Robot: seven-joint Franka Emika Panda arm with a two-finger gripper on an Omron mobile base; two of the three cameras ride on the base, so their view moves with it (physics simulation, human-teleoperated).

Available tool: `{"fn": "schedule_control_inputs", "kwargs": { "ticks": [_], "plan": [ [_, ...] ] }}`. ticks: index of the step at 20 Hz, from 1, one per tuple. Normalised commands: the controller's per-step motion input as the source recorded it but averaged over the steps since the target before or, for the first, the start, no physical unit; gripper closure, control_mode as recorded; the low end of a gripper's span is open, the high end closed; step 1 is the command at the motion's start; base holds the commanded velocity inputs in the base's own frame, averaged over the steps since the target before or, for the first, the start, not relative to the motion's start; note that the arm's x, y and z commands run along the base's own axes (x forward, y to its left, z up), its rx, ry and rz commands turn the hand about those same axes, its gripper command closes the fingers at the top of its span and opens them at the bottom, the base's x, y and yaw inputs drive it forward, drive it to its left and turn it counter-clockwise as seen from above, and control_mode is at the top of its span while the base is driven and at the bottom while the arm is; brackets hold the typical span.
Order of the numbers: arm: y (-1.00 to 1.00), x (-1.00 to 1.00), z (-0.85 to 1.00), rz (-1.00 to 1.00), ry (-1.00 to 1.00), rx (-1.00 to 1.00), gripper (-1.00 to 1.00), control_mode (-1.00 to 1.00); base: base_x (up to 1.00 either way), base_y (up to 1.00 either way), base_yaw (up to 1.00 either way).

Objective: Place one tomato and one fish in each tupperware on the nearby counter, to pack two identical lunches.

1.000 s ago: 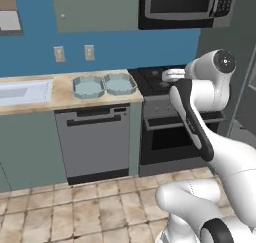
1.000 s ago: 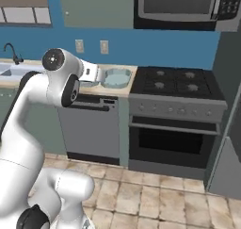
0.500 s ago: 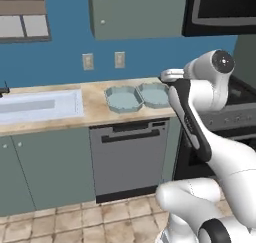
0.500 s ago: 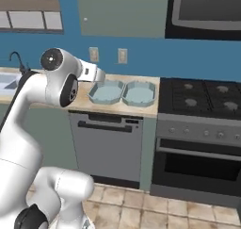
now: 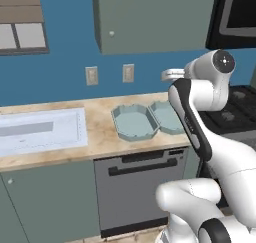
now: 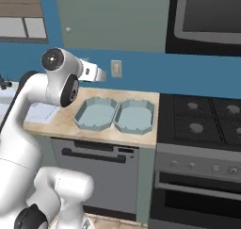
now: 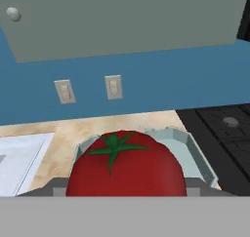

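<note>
The arm is raised over the desk, with its hand level above the right-hand part of the worktop. In the hand view a red tomato with a green stalk sits right at the fingers, filling the space between them; only grey stubs of the fingers show at either side of it, so they appear closed on the tomato, though the contact itself is hidden behind the fruit.

Two matching teal-grey tubs stand side by side on the desk, touching or very nearly so. The left tub lies near the middle of the worktop. The right tub sits next to the stove and is partly hidden by the arm in the left base view. Seen from the right base view, both the left tub and the right tub look empty. In the hand view the rim of one tub shows behind and to the right of the tomato; which of the two it is cannot be told.

The white sink lies flat at the left end of the desk, apart from the tubs. The black stove adjoins the desk on the right. Two wall sockets sit on the blue wall behind, beneath a grey cupboard. A dishwasher front is under the desk, below the tubs.
</note>
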Motion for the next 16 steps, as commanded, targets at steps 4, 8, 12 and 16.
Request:
{"fn": "schedule_control_inputs", "kwargs": {
  "ticks": [4, 8, 12, 16],
  "plan": [
    [0.00, 0.00, 0.00, 0.00, 0.00, 0.00, 1.00, 1.00, 0.82, 0.12, 0.00],
    [0.00, 0.00, 0.00, 0.00, 0.00, 0.00, 1.00, 1.00, 0.64, 0.18, 0.00],
    [0.00, 0.00, 0.00, 0.00, 0.00, 0.00, 1.00, 1.00, 0.30, 0.19, -0.02],
    [0.30, 0.08, -0.53, -0.04, 0.15, -0.05, 1.00, -1.00, 0.00, 0.00, 0.00]
  ]
}}
